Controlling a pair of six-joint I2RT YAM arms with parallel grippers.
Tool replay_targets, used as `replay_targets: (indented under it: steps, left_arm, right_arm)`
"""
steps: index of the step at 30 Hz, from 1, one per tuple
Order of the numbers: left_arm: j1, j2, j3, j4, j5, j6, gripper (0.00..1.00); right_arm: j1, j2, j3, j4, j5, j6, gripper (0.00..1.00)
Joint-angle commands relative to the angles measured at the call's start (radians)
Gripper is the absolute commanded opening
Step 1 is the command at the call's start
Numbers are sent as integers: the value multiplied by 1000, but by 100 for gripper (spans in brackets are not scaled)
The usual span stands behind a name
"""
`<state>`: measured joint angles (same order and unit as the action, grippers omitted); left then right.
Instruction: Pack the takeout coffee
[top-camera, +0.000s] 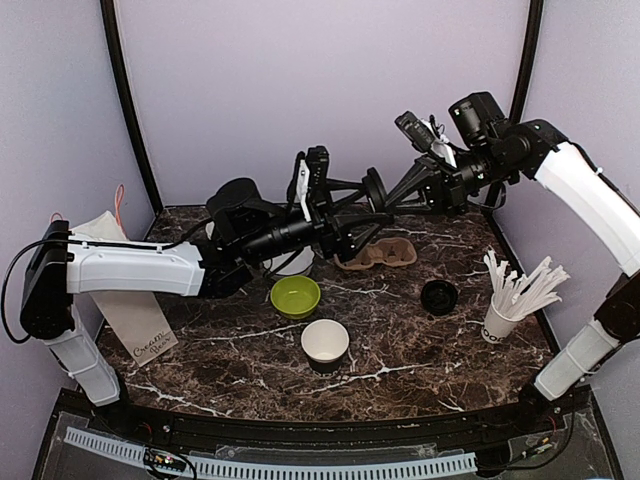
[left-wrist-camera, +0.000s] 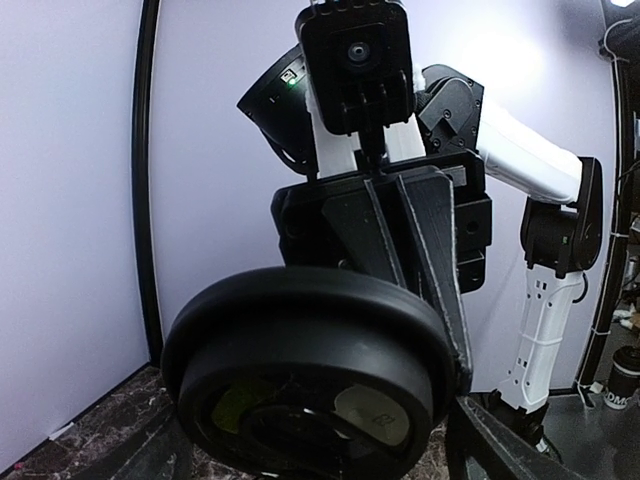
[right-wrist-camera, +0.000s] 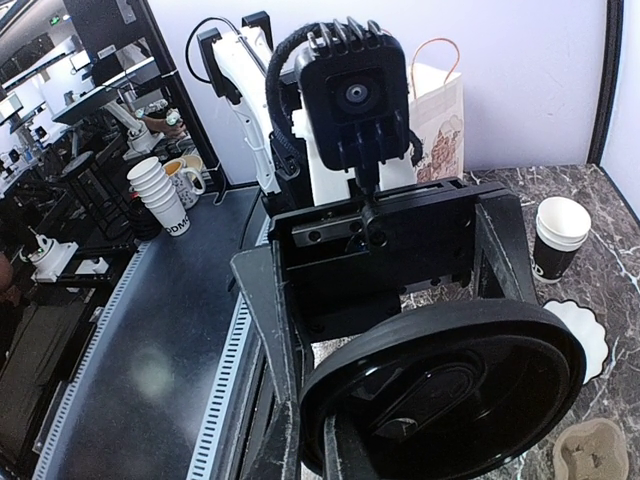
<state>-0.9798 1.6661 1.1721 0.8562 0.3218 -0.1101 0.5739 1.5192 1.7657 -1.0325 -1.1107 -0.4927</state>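
Note:
A black plastic lid (top-camera: 373, 188) hangs in the air above the back of the table, between the two arms. My right gripper (top-camera: 386, 197) is shut on its rim; in the right wrist view the lid (right-wrist-camera: 450, 390) fills the lower right, pinched at its left edge by my right gripper (right-wrist-camera: 315, 440). My left gripper (top-camera: 372, 208) faces it with jaws wide, one finger on each side of the lid (left-wrist-camera: 310, 360); I cannot tell whether they touch it. I see no lidded takeout coffee. A lidless cup (top-camera: 325, 342), white inside, stands at front centre.
On the marble table (top-camera: 420, 360) are a green bowl (top-camera: 296, 296), a cardboard cup carrier (top-camera: 378, 255), a low black round thing (top-camera: 438, 297) and a white cup of white sticks (top-camera: 500, 320). A paper bag (top-camera: 130, 310) lies at the left. A white-rimmed black cup (right-wrist-camera: 560, 235) stands near the bag.

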Motion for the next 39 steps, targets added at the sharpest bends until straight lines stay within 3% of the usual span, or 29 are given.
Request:
replay_targets:
  steps: [1, 6, 10, 14, 17, 24, 28, 34, 39]
  left_arm:
    - [13, -5, 35, 47, 6, -10, 85]
    - [15, -4, 34, 44, 21, -6, 76]
    - [20, -26, 42, -19, -11, -20, 71]
    - [21, -96, 47, -214, -31, -18, 67]
    - [20, -163, 42, -448, -48, -1, 66]
    - [-4, -293, 132, -1119, -144, 61, 64]
    - [-46, -293, 204, -1404, -209, 100, 64]
    - [-135, -207, 302, -1674, -299, 134, 65]
    - [-179, -94, 386, -1778, -367, 118, 64]
  right_arm:
    - [14, 7, -2, -5, -20, -4, 6]
    - [14, 13, -5, 2, -5, -1, 7]
    - [13, 10, 2, 6, 43, 12, 27]
    - [-12, -41, -5, 23, 162, 17, 42]
    - [-47, -103, -79, 118, 248, 76, 50]
    - [-51, -106, -261, 310, 617, 234, 52]
    - [-51, -65, -297, 322, 647, 249, 51]
    - [-37, -15, -336, 293, 600, 251, 51]
    - [11, -32, -396, 316, 603, 262, 51]
